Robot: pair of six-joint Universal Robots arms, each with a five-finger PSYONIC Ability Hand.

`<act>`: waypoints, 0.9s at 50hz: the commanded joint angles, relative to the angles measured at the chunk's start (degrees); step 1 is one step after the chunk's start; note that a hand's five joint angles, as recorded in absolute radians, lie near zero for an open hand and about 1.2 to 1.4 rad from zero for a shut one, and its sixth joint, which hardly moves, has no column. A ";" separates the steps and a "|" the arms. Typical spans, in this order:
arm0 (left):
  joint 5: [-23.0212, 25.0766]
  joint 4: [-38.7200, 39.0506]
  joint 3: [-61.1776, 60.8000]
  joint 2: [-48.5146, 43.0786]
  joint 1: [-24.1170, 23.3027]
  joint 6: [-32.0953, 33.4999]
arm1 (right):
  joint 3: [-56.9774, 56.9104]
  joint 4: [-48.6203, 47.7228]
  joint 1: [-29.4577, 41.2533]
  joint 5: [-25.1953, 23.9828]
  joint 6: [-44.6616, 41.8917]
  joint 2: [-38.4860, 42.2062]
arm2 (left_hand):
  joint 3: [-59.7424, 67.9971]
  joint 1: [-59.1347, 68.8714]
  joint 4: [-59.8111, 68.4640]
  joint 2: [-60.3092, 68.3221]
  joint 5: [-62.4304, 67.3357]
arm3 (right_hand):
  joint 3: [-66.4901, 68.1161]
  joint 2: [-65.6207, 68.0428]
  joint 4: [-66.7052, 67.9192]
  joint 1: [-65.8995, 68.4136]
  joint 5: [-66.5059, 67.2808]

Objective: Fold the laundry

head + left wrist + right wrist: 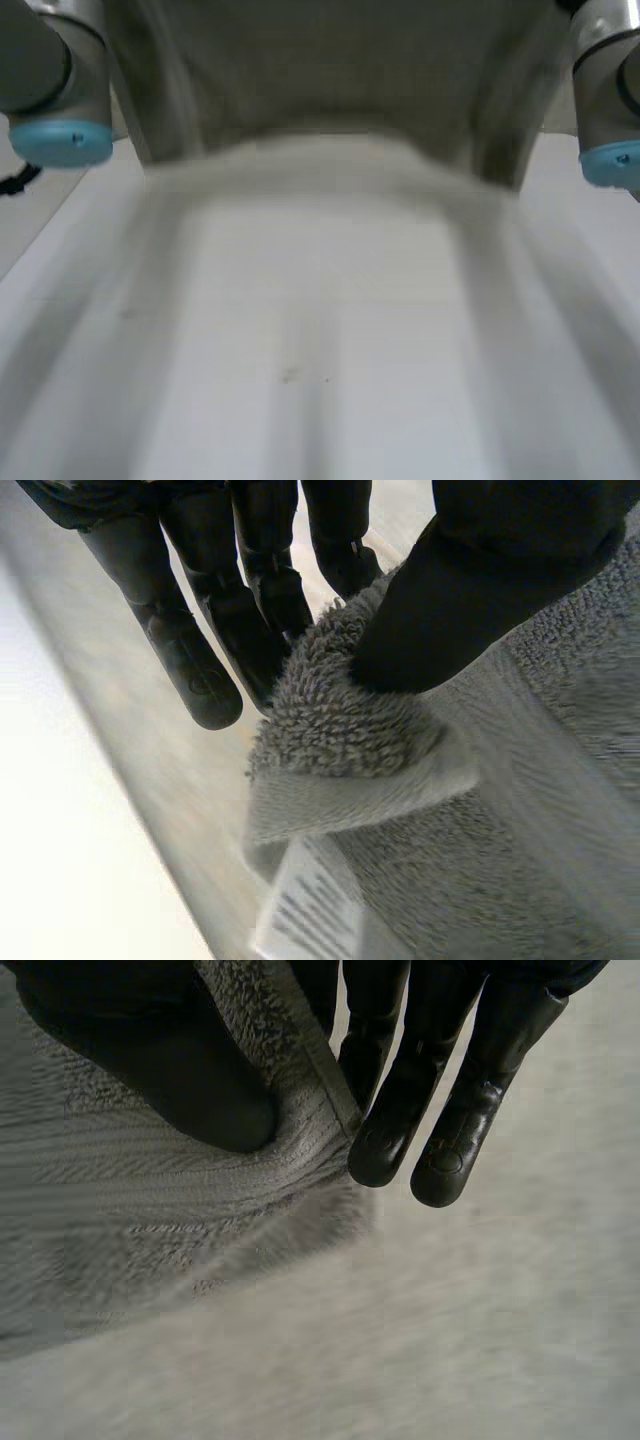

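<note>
left hand (480,590) and right hand (170,1070) each pinch the towel (340,720) edge; i'd lower both level so it lands flat.

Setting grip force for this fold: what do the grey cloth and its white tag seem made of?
Towel: grey terry, probably cotton; matte looped pile with a flat woven hem band. Tag: thin white woven or satin label with dark print; fibre unclear.
</note>
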 commanded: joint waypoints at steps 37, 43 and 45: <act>2.34 -31.88 -65.06 20.04 2.69 11.56 | 40.33 52.76 -8.57 -10.72 -0.08 -10.91 | 10.35 12.65 10.27 10.27 11.08 | 11.98 12.34 11.60 24.17 13.85; 3.31 -30.58 -62.61 26.29 2.52 11.74 | 38.50 47.87 -9.72 -11.33 -3.60 -15.49 | 10.35 12.65 10.27 10.27 11.08 | 11.98 12.34 11.60 24.17 13.85; 3.84 -28.63 -61.46 24.52 2.43 11.56 | 37.96 44.59 -9.63 -11.07 -3.33 -14.78 | 10.35 12.65 10.27 10.27 11.08 | 11.98 12.34 11.60 24.17 13.85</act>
